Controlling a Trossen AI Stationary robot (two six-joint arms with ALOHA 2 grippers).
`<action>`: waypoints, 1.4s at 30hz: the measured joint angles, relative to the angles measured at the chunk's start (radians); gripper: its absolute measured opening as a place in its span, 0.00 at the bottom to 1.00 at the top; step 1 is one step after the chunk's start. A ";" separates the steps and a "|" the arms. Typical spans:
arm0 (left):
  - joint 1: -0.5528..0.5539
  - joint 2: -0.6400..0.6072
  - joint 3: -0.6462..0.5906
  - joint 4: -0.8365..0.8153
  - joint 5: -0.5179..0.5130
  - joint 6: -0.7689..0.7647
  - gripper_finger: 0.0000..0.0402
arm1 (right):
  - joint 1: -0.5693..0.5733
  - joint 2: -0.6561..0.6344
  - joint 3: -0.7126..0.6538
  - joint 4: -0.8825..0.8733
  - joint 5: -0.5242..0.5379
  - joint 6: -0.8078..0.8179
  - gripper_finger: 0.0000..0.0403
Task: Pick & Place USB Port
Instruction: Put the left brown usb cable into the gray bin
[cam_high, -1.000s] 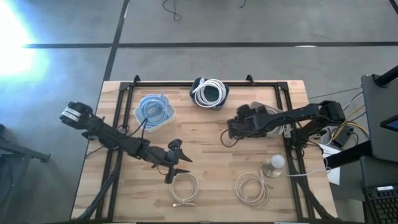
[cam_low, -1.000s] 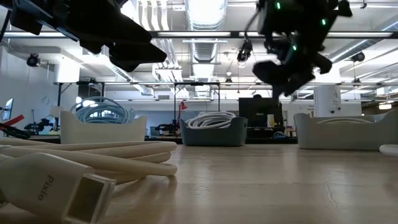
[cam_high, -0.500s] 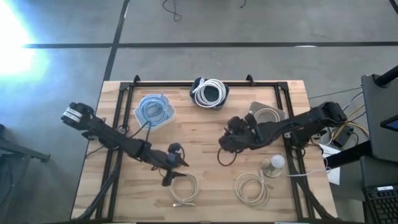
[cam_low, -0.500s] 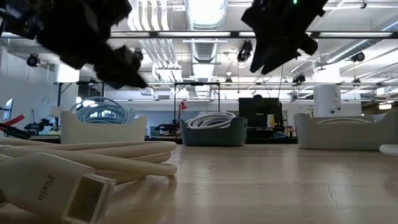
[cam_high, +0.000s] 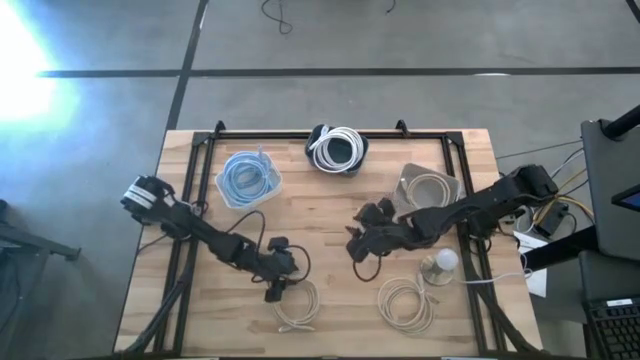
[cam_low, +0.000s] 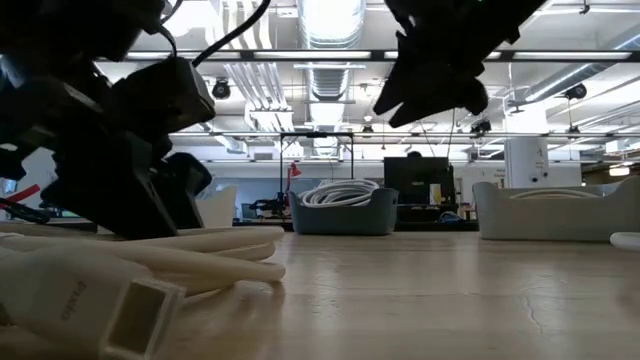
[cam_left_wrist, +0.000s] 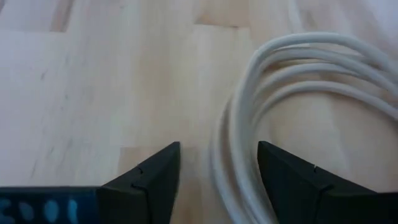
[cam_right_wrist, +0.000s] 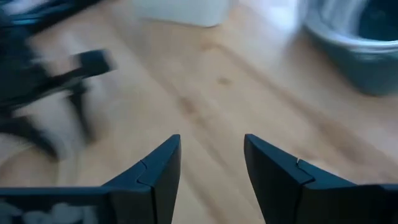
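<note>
Left gripper (cam_high: 278, 290): low over the near-left part of the table (cam_high: 330, 215), fingers part open. In the left wrist view the fingertips (cam_left_wrist: 155, 171) straddle the edge of the white cable (cam_left_wrist: 292, 74), which suggests a grasp is being lined up on the coil's rim, not its middle.

White cable (cam_high: 297, 305): coiled flat on the wood near the table's near edge, just right of the left gripper. Its plug end (cam_low: 110, 300) lies closest to the low camera. This looks like the task's USB lead, not yet lifted.

Blue-cable bin (cam_high: 248, 180): far-left, well apart from the grasp; a likely drop point, though which bin is meant cannot be told.

Dark bin (cam_high: 337, 150): far-centre, holding a white coil, against the far rail.

Open room: bare wood runs between the two arms at mid-table, giving the left arm a free lane toward the far bins.

Right gripper (cam_high: 358, 245): right of centre, raised off the wood in the low view, fingers parted and empty in the right wrist view; it is moving.

Second coil (cam_high: 405, 303): near-right, beside a white round object (cam_high: 440, 264).

Right bin (cam_high: 430, 190): far-right, partly under the right arm.

Edges: the white cable sits close to the near edge, so a drag toward the camera risks pulling it off.
</note>
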 joint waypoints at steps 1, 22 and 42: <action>0.001 0.006 0.000 0.002 -0.008 -0.001 0.55 | 0.000 0.000 -0.013 0.046 -0.033 -0.022 0.42; 0.007 0.018 0.009 -0.002 -0.051 0.019 0.05 | 0.000 0.012 -0.161 0.441 -0.264 -0.119 0.36; 0.036 0.004 0.257 -0.287 -0.460 0.277 0.05 | -0.003 0.308 0.080 0.358 -0.275 -0.126 0.36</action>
